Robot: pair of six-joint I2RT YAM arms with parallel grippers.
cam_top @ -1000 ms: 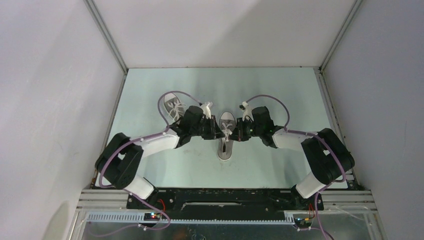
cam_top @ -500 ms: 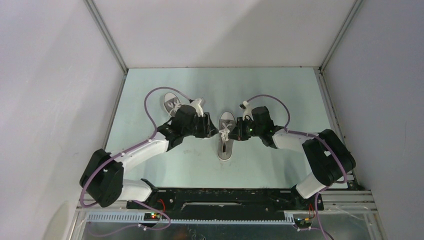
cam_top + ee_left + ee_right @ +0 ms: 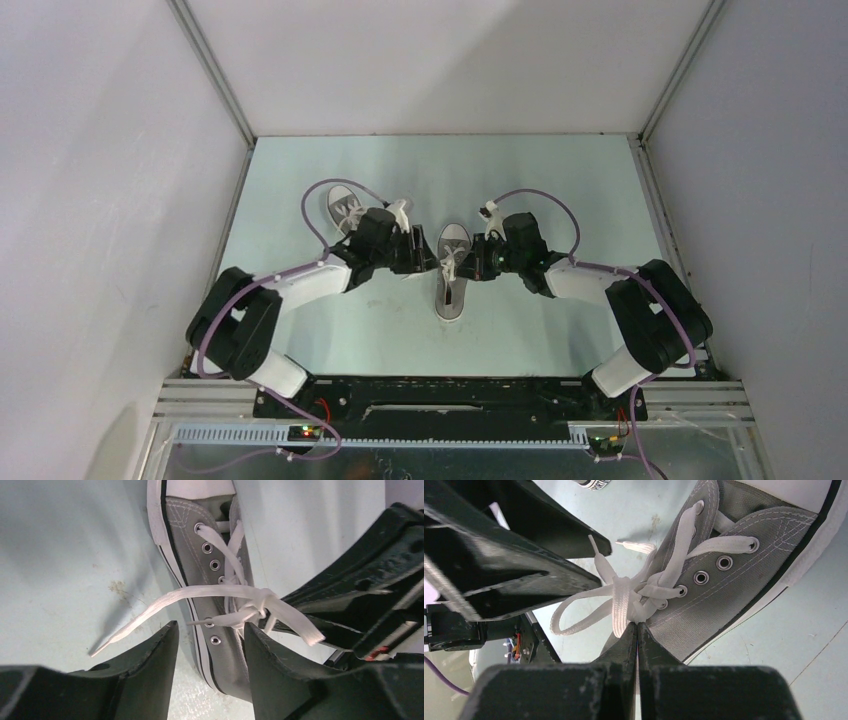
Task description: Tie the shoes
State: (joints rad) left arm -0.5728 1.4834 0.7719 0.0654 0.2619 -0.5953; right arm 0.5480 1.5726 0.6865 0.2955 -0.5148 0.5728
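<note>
One grey shoe (image 3: 451, 298) lies mid-table, toe away from me; the other shoe (image 3: 342, 205) sits back left. My left gripper (image 3: 210, 632) is open, its fingers (image 3: 150, 670) straddling the near shoe's (image 3: 182, 520) eyelet side without pinching it. A loose white lace end (image 3: 145, 611) trails left from the knot (image 3: 257, 607). My right gripper (image 3: 638, 625) is shut at the knot (image 3: 644, 592) of the shoe (image 3: 734, 595), pinching lace at its tips; a loop (image 3: 574, 615) hangs left. Both grippers meet over the shoe's lacing, left gripper (image 3: 428, 262) and right gripper (image 3: 468, 266).
The pale green table (image 3: 560, 180) is walled by white panels on three sides. The arms' cables arch above the shoes. The left gripper's black body (image 3: 524, 565) sits close beside the right gripper's tips.
My left jaws have parted and let the lace go; that arm's elbow swung out and back. The right gripper stayed shut at the knot.
</note>
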